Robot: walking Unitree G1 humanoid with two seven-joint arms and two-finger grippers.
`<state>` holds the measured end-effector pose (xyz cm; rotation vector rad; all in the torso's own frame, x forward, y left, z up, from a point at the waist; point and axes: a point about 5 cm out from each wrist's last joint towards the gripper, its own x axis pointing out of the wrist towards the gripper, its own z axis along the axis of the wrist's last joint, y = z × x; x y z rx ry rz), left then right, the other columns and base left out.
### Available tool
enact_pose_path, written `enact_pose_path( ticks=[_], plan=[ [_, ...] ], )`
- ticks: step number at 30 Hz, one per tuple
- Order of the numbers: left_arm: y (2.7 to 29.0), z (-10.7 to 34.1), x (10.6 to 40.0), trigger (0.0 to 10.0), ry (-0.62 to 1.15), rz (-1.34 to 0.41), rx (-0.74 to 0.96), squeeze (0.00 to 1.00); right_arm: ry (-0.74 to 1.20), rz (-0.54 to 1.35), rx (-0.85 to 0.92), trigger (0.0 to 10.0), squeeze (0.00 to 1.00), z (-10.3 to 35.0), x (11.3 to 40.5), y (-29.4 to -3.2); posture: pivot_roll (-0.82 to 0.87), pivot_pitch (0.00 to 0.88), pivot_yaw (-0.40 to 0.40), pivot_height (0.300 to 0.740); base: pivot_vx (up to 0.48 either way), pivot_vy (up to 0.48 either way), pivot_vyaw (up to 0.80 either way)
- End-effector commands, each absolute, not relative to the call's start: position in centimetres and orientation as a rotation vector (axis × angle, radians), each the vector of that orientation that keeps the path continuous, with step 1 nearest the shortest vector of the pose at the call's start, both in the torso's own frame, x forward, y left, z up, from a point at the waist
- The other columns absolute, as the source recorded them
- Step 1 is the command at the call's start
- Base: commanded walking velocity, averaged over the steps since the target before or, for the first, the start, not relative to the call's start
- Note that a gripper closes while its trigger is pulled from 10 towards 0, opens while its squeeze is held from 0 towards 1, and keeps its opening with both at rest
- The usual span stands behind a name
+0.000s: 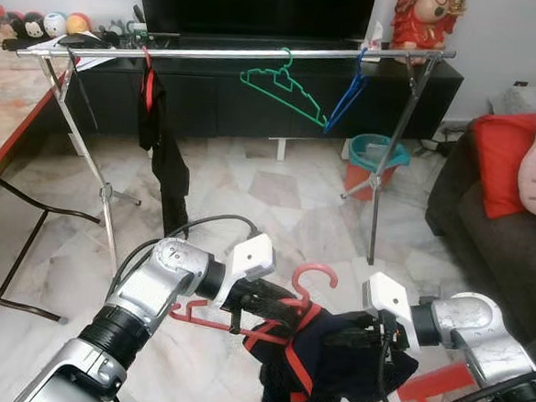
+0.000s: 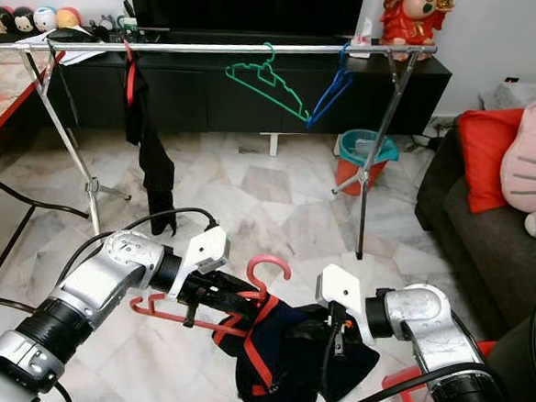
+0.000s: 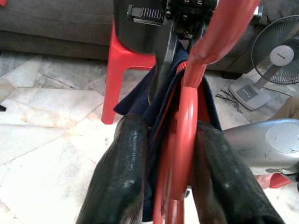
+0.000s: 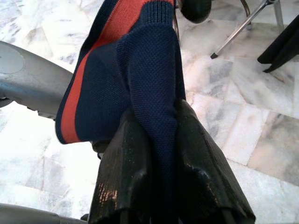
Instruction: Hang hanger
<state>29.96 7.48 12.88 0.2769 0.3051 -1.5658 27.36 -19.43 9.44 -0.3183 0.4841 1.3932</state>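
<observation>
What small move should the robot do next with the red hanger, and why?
Probably lift both arms toward the rail. The left end effector is shut on the red hanger, the right end effector pinches the navy garment, and the hook sits far below the rail.

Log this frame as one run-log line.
left pincer: shut on red hanger | right pincer: shut on navy garment | rail: ahead, not reached | hanger: not yet hung

Two silver metal arms entering from the lower frame corners, ribbed black collars at the forearms, white angular wrist housings, black cables looping from each wrist, left end effector (image 1: 274, 307) and right end effector (image 1: 355, 340) with scuffed long black fingers (image 3: 119, 182).
</observation>
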Motion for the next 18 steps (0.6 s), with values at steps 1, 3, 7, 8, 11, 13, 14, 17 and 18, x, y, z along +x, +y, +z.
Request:
enact_pose_path(
  ticks=[1, 3, 7, 8, 11, 13, 14, 17, 18],
  plan=[
    [7.4, 14.2, 30.6, 10.0, 0.247, -1.557, 0.278, 1.0, 0.479, 1.438, -0.34, 0.0, 0.0, 9.4, 27.2, -18.7, 0.02, 0.0, 0.028, 0.74, 0.0, 0.0, 0.0],
    [7.6, 14.3, 30.7, 10.0, 0.246, -1.553, 0.283, 1.0, 0.485, 1.434, -0.349, 0.0, 0.0, 9.3, 27.2, -18.8, 0.02, 0.0, 0.028, 0.74, 0.0, 0.0, 0.0],
    [8.0, 14.4, 30.8, 10.0, 0.257, -1.553, 0.3, 1.0, 0.501, 1.417, -0.389, 0.0, 0.0, 9.0, 27.4, -18.9, 0.02, 0.0, 0.026, 0.74, 0.0, 0.0, 0.0],
    [8.2, 14.4, 30.8, 10.0, 0.262, -1.556, 0.306, 1.0, 0.502, 1.397, -0.407, 0.0, 0.0, 8.9, 27.5, -19.1, 0.02, 0.0, 0.026, 0.74, 0.0, 0.0, 0.0],
    [8.7, 14.6, 30.8, 10.0, 0.279, -1.573, 0.312, 1.0, 0.512, 1.339, -0.459, 0.0, 0.0, 8.6, 28.1, -19.5, 0.02, 0.0, 0.026, 0.74, 0.0, 0.0, 0.0],
    [8.8, 14.6, 30.7, 10.0, 0.286, -1.582, 0.315, 1.0, 0.517, 1.303, -0.488, 0.0, 0.0, 8.4, 28.4, -19.7, 0.02, 0.0, 0.026, 0.74, 0.0, 0.0, 0.0],
    [8.9, 14.7, 30.7, 10.0, 0.291, -1.587, 0.316, 1.0, 0.524, 1.278, -0.513, 0.0, 0.0, 8.2, 28.6, -19.9, 0.02, 0.0, 0.025, 0.74, 0.0, 0.0, 0.0],
    [9.2, 14.7, 30.6, 10.0, 0.299, -1.593, 0.327, 1.0, 0.541, 1.213, -0.538, 0.0, 0.0, 7.8, 29.0, -20.3, 0.02, 0.0, 0.025, 0.74, 0.0, 0.0, 0.0],
    [9.3, 14.7, 30.6, 10.0, 0.301, -1.594, 0.33, 1.0, 0.54, 1.213, -0.539, 0.0, 0.0, 7.8, 29.0, -20.4, 0.02, 0.0, 0.025, 0.74, 0.0, 0.0, 0.0]
  ],
)
